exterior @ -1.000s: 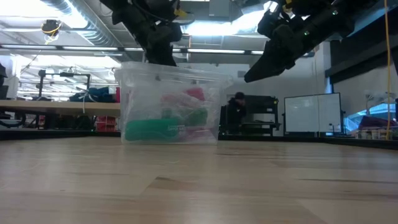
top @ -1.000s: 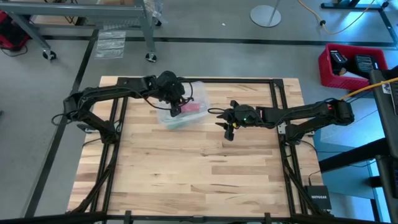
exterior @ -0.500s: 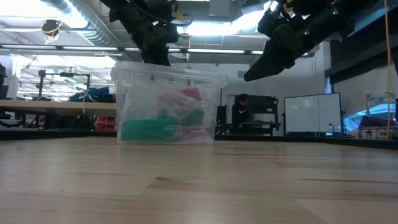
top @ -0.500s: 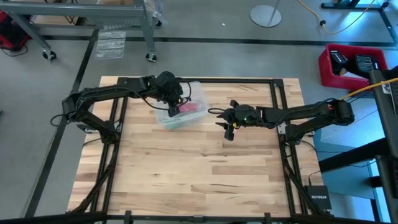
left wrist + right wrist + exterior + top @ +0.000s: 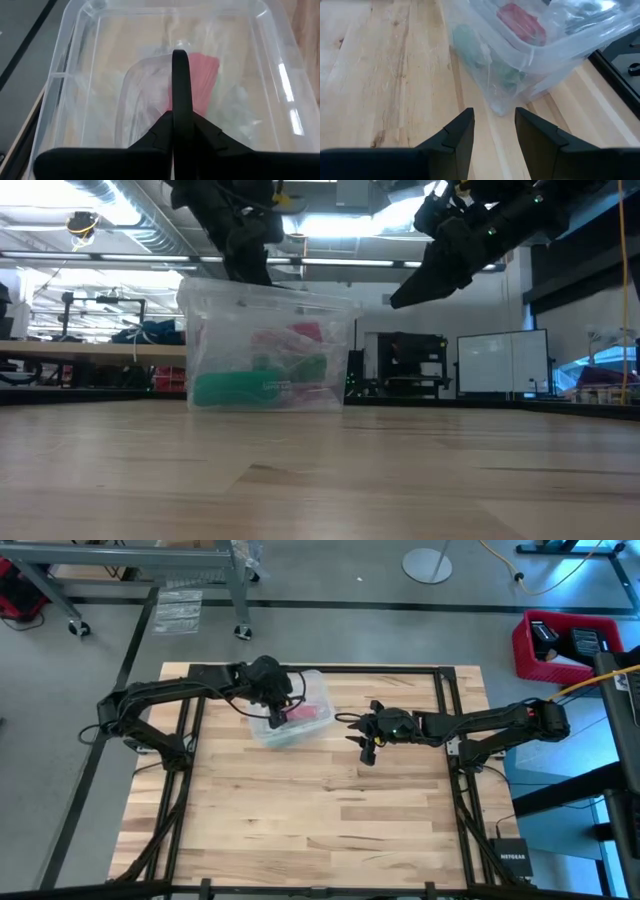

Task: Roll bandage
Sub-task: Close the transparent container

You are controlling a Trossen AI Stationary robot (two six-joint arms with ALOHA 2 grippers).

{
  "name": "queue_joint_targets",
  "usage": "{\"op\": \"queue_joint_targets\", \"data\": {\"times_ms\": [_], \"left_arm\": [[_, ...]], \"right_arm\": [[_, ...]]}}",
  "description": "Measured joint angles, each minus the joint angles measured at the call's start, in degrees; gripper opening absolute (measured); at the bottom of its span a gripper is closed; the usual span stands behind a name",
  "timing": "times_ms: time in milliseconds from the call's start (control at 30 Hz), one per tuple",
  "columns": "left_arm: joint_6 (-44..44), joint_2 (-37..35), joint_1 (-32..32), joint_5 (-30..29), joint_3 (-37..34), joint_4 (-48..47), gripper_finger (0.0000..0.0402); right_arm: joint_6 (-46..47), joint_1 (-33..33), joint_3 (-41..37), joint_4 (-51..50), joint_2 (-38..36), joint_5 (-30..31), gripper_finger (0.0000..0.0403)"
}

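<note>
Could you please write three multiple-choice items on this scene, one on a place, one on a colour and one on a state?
1. Where is the bandage?
A. inside the clear plastic box
B. on the bare table
C. in the right gripper

2. What colour is the other soft item low in the box?
A. blue
B. green
C. yellow

3. How are the right gripper fingers?
A. shut on the bandage
B. shut on nothing
C. apart, holding nothing

Answers: 1 A, the left wrist view shows red fabric behind the box's walls, below the left gripper. 2 B, it shows green in the low view. 3 C, the right wrist view shows bare wood between them.
</note>
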Motion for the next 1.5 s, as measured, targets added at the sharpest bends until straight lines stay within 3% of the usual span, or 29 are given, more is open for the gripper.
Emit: {"op": "queue_joint_targets", "data": {"times_ms": [400, 1000, 1100, 1333, 1500], "left_arm": [[-2.55, 0.15, -0.02, -2.43, -2.39, 0.03, 0.0042], [-4.59, -0.36, -0.15, 0.0, -4.25, 2.99, 0.0044], [-4.57, -0.38, -0.15, 0.57, -4.25, 3.03, 0.0065], [-1.82, -0.98, 0.04, 0.52, -1.91, 0.24, 0.0153], [1.53, -3.93, 0.03, -3.47, 3.2, -1.0, 0.0178]], "right_arm": [[-0.01, 0.0, 0.0, -0.12, 0.03, -0.42, 0.0149], [-0.01, 0.0, 0.0, 1.91, 0.04, -0.45, 0.0149], [-0.01, 0.0, 0.0, 1.89, 0.04, -0.45, 0.0149], [-0.01, 0.0, 0.0, 1.89, 0.04, -0.45, 0.0149], [-0.03, 0.0, 0.0, 1.89, 0.04, -0.47, 0.0149]]}}
